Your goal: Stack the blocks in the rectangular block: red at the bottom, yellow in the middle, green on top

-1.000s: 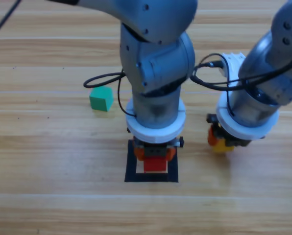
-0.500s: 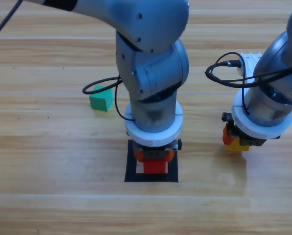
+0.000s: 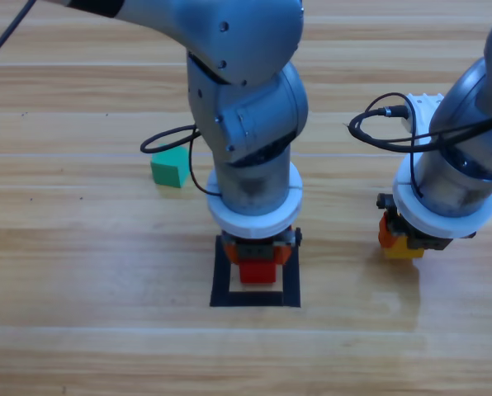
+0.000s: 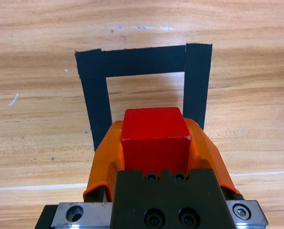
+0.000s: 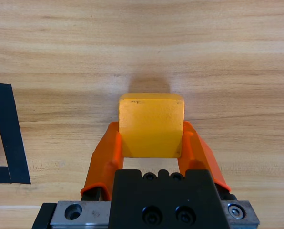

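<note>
The left gripper (image 4: 154, 143) sits at the lower middle of the high view, its two smooth orange jaws closed tight against the sides of the red cube (image 4: 155, 138), a matte block with crisp edges and flat faces. In the left wrist view the cube fills the gap between the jaws completely, its top face slightly brighter than its front. It is over the near part of the tape square (image 4: 147, 61), an open outline of dull navy-black tape with slightly uneven cut ends, laid flat on the table; bare wood shows through its hollow centre. From above, the cube (image 3: 257, 271) lies within the square (image 3: 255, 299); whether it touches the wood cannot be told.

The right gripper (image 5: 151, 138) is at the right of the high view, well apart from the square. Its jaws grip the yellow cube (image 5: 151, 125), plain and matte with a few tiny dark specks on top, with a soft shadow on the wood beyond it.

The green cube (image 3: 170, 167), teal and matte, rests alone on the table at the left of centre in the high view, beside a looping black cable (image 3: 167, 140).

The table (image 3: 81, 264) is pale wooden planking with fine grain and a light sheen.
</note>
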### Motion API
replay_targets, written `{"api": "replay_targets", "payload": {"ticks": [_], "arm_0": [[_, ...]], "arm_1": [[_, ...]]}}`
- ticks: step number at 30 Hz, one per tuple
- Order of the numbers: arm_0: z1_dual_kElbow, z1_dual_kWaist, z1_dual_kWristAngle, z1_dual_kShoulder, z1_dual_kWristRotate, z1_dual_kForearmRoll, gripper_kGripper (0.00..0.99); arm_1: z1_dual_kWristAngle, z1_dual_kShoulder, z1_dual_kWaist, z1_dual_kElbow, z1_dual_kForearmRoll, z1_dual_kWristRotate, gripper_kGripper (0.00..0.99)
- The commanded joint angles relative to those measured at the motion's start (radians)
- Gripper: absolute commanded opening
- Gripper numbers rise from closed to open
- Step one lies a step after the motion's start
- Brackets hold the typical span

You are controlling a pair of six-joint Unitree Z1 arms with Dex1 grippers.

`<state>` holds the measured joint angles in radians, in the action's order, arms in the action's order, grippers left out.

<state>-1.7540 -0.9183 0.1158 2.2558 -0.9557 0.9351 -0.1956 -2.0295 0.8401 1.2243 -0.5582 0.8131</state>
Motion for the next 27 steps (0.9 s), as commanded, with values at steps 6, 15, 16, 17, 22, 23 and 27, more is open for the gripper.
{"api": "replay_targets", "payload": {"ticks": [6,15,16,17,22,23,27], "arm_0": [[0.011,0.025,-0.005,0.067,0.015,-0.018,0.0],[0.008,0.025,-0.004,0.079,0.014,-0.024,0.0],[0.008,0.025,-0.004,0.082,0.012,-0.024,0.0],[0.008,0.025,-0.002,0.083,0.012,-0.024,0.0],[0.008,0.025,-0.001,0.09,0.011,-0.025,0.0],[0.008,0.025,-0.001,0.09,0.009,-0.025,0.0],[0.008,0.025,0.002,0.087,0.006,-0.03,0.325]], "arm_1": [[-0.004,0.058,-0.033,-0.029,0.017,0.005,0.118],[-0.004,0.06,-0.033,-0.031,0.017,0.005,0.118],[-0.004,0.06,-0.033,-0.031,0.017,0.005,0.118],[-0.004,0.06,-0.033,-0.031,0.017,0.005,0.118],[-0.004,0.058,-0.033,-0.031,0.018,0.005,0.118],[-0.004,0.06,-0.033,-0.031,0.018,0.005,0.118],[-0.004,0.06,-0.033,-0.031,0.018,0.005,0.118]]}}
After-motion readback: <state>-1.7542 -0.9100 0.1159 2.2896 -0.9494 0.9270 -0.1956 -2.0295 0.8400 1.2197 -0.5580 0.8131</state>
